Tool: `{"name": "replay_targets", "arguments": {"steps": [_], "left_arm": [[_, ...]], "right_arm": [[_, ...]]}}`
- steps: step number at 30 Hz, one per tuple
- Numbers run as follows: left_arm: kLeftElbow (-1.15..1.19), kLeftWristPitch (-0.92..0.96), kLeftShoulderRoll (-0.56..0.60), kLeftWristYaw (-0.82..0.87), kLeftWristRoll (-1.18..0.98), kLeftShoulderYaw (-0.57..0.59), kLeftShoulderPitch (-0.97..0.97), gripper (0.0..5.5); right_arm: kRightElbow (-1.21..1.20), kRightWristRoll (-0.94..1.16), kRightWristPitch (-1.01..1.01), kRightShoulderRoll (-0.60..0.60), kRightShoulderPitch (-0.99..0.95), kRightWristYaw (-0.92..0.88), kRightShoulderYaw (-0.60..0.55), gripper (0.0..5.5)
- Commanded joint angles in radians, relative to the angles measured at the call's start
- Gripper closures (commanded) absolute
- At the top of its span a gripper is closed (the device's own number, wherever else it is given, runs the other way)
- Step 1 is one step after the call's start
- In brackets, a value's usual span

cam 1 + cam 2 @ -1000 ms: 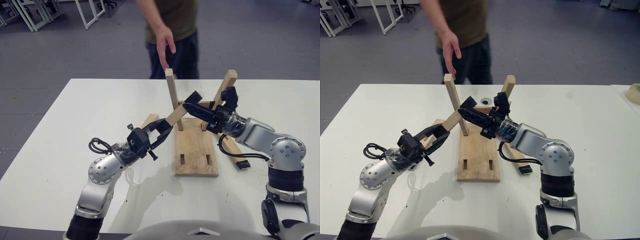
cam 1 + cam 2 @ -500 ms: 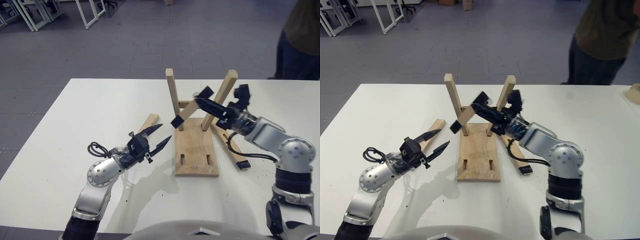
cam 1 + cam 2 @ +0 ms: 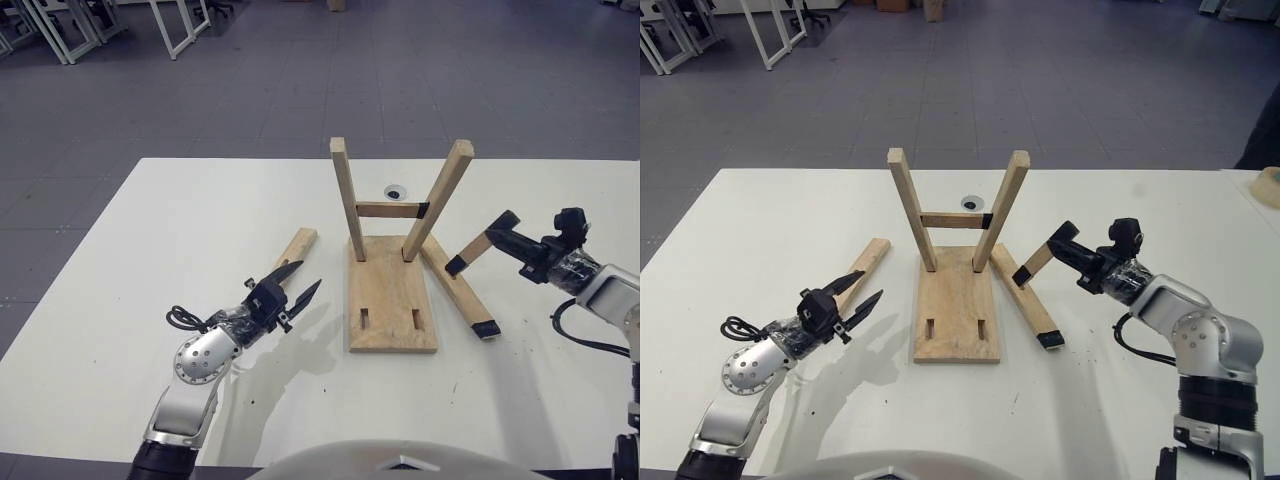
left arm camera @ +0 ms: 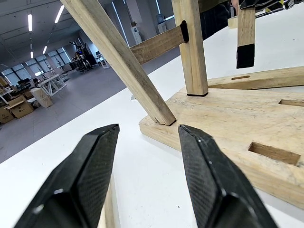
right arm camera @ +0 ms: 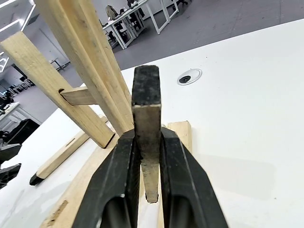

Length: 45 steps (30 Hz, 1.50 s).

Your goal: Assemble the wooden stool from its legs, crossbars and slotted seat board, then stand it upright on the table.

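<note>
The slotted seat board (image 3: 392, 300) lies flat on the table. Two legs (image 3: 346, 200) stand in its far slots, joined by a crossbar (image 3: 388, 210). A third leg (image 3: 455, 288) lies beside the board's right edge, and a fourth wooden piece (image 3: 298, 245) lies to its left. My right gripper (image 3: 503, 236) is shut on a short black-tipped crossbar (image 3: 470, 252), held tilted above the table right of the board; the right wrist view shows its fingers (image 5: 118, 180) clamped on that crossbar (image 5: 146, 118). My left gripper (image 3: 297, 283) hovers open near the left piece, empty, with the board (image 4: 223, 123) ahead of it.
A round cable hole (image 3: 396, 190) sits in the white table (image 3: 170, 250) behind the standing legs. Bare table surface lies on the left side and along the front edge.
The right arm has swung back to the right, carrying the short crossbar away from the standing legs. The left gripper let go of that crossbar's lower end and drew back, open. The person has moved to the far right side of the table.
</note>
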Motion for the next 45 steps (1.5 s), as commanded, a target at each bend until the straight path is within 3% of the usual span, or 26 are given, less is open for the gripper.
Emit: {"name": "replay_targets", "arguments": {"steps": [1, 6, 10, 15, 20, 42, 45], "left_arm": [[0.010, 0.009, 0.002, 0.000, 0.011, -0.008, -0.012, 3.19], [0.010, 0.020, -0.002, 0.008, 0.006, -0.007, -0.017, 3.19], [0.007, 0.036, 0.005, 0.010, 0.003, 0.004, -0.026, 3.19], [-0.003, 0.053, 0.002, 0.015, 0.006, 0.008, -0.018, 3.19], [-0.002, 0.058, -0.003, 0.021, 0.012, 0.006, -0.022, 3.19], [0.012, 0.035, -0.001, 0.029, 0.013, 0.002, 0.004, 3.19], [0.010, 0.037, -0.003, 0.037, 0.012, 0.009, 0.013, 3.19]], "right_arm": [[0.073, -0.070, -0.053, 0.028, -0.031, 0.027, 0.019, 5.11], [0.135, -0.156, -0.106, 0.068, -0.048, 0.008, 0.033, 5.11], [-0.009, -0.228, -0.087, 0.073, 0.001, -0.083, 0.067, 5.11], [-0.165, -0.356, -0.088, 0.055, 0.052, -0.189, 0.124, 5.11], [-0.106, -0.494, -0.102, -0.005, 0.068, -0.249, 0.119, 5.11], [-0.109, -0.457, -0.039, 0.028, -0.082, -0.197, 0.036, 5.11], [-0.126, -0.454, -0.012, 0.023, -0.125, -0.214, 0.029, 4.35]]}}
